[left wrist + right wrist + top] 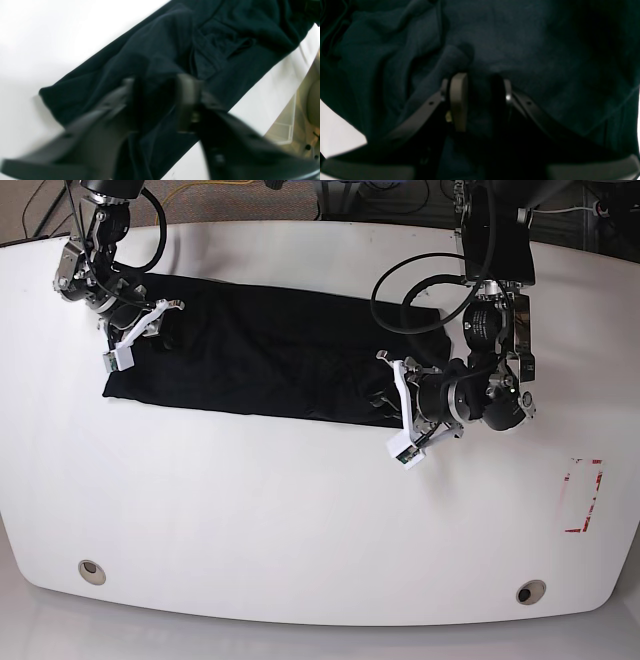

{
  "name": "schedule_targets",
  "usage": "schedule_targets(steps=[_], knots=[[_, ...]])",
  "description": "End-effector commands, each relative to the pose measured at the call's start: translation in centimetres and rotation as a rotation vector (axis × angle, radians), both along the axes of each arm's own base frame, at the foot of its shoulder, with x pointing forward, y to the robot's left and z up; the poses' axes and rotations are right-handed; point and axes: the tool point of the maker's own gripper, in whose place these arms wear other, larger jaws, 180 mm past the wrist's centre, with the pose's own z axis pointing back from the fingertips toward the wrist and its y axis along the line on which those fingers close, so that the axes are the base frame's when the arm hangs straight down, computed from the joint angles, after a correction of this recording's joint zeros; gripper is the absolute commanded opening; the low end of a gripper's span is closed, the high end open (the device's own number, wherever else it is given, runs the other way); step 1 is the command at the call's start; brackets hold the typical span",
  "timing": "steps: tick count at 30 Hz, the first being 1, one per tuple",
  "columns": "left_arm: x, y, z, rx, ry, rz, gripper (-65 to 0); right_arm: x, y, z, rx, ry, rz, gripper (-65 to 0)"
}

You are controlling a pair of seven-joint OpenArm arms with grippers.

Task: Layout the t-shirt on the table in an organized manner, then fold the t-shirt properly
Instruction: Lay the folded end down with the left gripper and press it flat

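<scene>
The black t-shirt (260,360) lies as a long, wrinkled band across the far half of the white table (300,510). At the band's right end, my left gripper (393,405) is raised over the cloth. In the blurred left wrist view, that left gripper (157,82) is closing above the t-shirt (175,45). My right gripper (140,335) sits at the shirt's left end. The right wrist view shows the right gripper (480,77) part open above the dark cloth of the t-shirt (520,37), which fills nearly the whole view.
A red-marked rectangle (583,495) is on the table at the right. Two round grommet holes (91,571) (531,591) lie near the front edge. Cables loop behind the left arm (420,270). Beyond the table's edge a clear box (287,127) shows.
</scene>
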Motion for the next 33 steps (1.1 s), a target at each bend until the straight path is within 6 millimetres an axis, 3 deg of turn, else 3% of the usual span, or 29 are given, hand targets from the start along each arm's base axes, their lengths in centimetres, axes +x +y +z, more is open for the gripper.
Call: schedule_targets(steps=[1,13,33], knots=[[0.9,-0.6,1.4,-0.020,-0.050,-0.015,-56.1,-0.1,-0.5,0.2,-0.031,0.009,0.011,-47.1],[-0.5,-3.0,1.2,0.014,-0.090,-0.173,-56.8,-0.1,-0.6,0.2,-0.031,0.008,0.008,-47.1],[-6.5,-11.4,0.2,0.111,-0.115,-0.603,-56.1,0.2,-0.9,0.4,-0.036,0.001,0.007,-47.1]])
